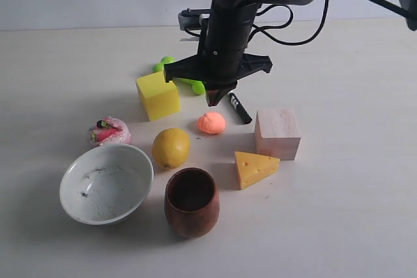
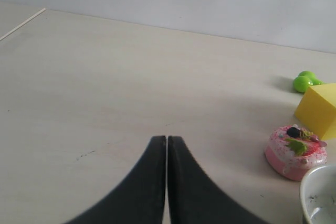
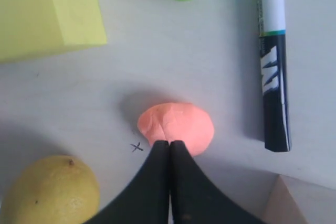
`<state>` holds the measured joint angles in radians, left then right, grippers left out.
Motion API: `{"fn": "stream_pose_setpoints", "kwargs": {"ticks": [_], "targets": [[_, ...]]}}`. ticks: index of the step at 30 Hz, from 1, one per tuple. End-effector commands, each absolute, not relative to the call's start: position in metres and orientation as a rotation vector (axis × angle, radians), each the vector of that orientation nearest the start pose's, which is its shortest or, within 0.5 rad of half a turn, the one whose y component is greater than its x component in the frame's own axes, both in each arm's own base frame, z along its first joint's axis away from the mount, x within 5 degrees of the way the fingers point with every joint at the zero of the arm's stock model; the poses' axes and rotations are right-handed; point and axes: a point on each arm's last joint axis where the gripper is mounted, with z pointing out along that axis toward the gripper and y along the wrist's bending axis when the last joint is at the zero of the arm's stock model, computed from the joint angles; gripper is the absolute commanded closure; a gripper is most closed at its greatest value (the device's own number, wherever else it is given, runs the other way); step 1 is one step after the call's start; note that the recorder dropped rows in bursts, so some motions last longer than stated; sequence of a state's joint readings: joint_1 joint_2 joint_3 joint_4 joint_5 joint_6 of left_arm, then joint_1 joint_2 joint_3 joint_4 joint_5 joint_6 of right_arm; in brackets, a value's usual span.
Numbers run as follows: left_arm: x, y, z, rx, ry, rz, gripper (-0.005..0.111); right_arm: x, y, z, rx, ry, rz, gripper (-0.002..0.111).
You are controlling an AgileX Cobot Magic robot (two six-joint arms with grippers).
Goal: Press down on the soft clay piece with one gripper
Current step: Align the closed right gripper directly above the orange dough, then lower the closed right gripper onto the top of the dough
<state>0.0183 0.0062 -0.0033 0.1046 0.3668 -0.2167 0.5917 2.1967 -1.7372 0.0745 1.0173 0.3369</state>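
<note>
The right gripper [image 1: 217, 101], jaws pressed together empty, hangs above the soft clay piece [image 1: 212, 123]; white bowl [image 1: 124, 166] holds dark specks [image 1: 85, 193].

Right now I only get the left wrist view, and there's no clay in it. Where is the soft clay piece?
Observer: The exterior view shows the soft clay piece on the table between the lemon and the wooden block.
Operator: Is the other arm anywhere near it?
Observer: Yes. The right claw is poised over it with its jaws shut. I cannot tell whether it touches the clay.
Operator: Is anything crowding the clay?
Observer: A black marker lies beside it, apart from it.
</note>
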Motion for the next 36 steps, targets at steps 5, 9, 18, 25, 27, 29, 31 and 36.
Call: {"fn": "stream_pose_setpoints", "kwargs": {"ticks": [5,9,18,25,27,29,31,36], "targets": [[0.053,0.004,0.181,-0.152,1.839,-0.037,0.103,0.378,0.261,0.167,-0.325,2.947,0.228,0.108],[0.053,0.004,0.181,-0.152,1.839,-0.037,0.103,0.379,0.261,0.156,-0.322,2.973,0.214,0.108],[0.053,0.004,0.181,-0.152,1.839,-0.037,0.103,0.386,0.266,0.152,-0.332,3.01,0.188,0.108],[0.053,0.004,0.181,-0.152,1.839,-0.037,0.103,0.384,0.263,0.144,-0.429,3.088,0.107,0.108],[0.053,0.004,0.181,-0.152,1.839,-0.037,0.103,0.383,0.262,0.143,-0.478,3.1,0.082,0.108],[0.053,0.004,0.181,-0.152,1.839,-0.037,0.103,0.383,0.263,0.143,-0.511,3.099,0.071,0.108],[0.053,0.004,0.181,-0.152,1.839,-0.037,0.103,0.384,0.263,0.144,-0.516,3.089,0.076,0.108],[0.053,0.004,0.181,-0.152,1.839,-0.037,0.103,0.386,0.265,0.144,-0.514,3.061,0.092,0.108]]}}
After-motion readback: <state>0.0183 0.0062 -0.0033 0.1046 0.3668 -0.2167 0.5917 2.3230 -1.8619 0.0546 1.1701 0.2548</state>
